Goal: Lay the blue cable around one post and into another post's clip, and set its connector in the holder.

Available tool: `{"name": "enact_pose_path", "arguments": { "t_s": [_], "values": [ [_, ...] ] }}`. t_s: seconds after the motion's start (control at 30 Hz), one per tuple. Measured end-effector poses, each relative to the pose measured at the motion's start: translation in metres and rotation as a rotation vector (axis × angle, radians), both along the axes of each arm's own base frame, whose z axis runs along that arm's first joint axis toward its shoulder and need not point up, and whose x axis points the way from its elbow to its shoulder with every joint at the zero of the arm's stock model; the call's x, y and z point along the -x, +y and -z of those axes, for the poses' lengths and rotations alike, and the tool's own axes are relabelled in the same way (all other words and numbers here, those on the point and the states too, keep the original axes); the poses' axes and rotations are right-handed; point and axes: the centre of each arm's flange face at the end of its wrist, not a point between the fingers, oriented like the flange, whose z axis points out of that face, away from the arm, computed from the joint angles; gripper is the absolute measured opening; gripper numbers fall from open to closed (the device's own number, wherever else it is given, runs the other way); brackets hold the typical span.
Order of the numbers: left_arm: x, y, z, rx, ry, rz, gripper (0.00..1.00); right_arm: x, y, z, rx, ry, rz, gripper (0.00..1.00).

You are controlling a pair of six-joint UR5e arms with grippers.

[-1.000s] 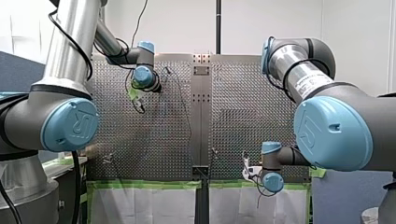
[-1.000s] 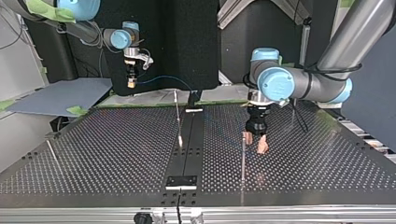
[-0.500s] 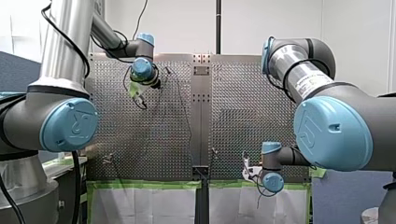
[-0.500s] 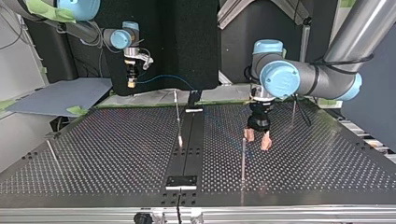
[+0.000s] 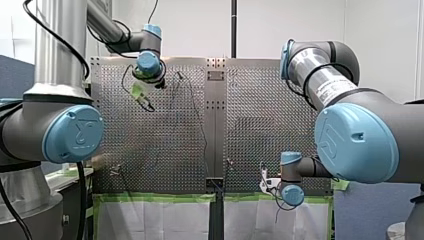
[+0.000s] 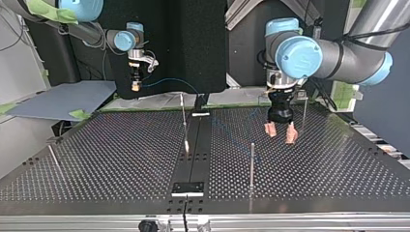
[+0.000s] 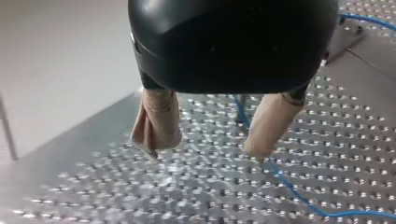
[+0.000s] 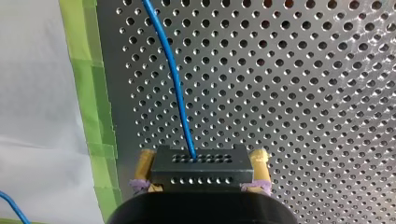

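At the top view's ten o'clock my right gripper (image 6: pixel 136 86) clamps the connector (image 8: pixel 198 168), apparently anchoring the blue cable (image 8: pixel 175 79), while my left gripper (image 6: pixel 280 133) at three o'clock hovers, jaws apart and empty, over its slack, seemingly poised to route it.

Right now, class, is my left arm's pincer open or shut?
Open: the left pincer's beige pads stand apart above the perforated table, gripping nothing.

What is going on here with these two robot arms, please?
My right claw is shut on the black perforated connector block, with the thin blue cable running out of it. My left claw hangs open and empty above the perforated metal table, where part of that cable lies.
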Motion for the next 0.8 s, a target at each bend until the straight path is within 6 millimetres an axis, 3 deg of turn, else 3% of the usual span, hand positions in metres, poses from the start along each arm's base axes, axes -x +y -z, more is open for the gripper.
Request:
{"name": "enact_pose_path", "arguments": {
  "t_s": [0.17,0.43,0.6,0.8],
  "values": [
    [0.015,0.008,-0.01,-0.032,-0.009,-0.027,1.0,0.0,-0.002,-0.001,-0.001,-0.009,0.001,0.0],
    [0.028,0.015,-0.058,-0.084,-0.056,-0.064,1.0,0.0,-0.005,-0.001,-0.013,-0.022,0.005,0.0],
    [0.026,0.018,-0.071,-0.122,-0.048,-0.085,1.0,-0.001,-0.008,-0.002,-0.024,-0.02,0.005,0.0],
    [0.013,0.014,-0.073,-0.174,-0.007,-0.052,1.0,-0.001,-0.01,-0.002,-0.029,-0.018,0.005,0.0]
  ]
}}
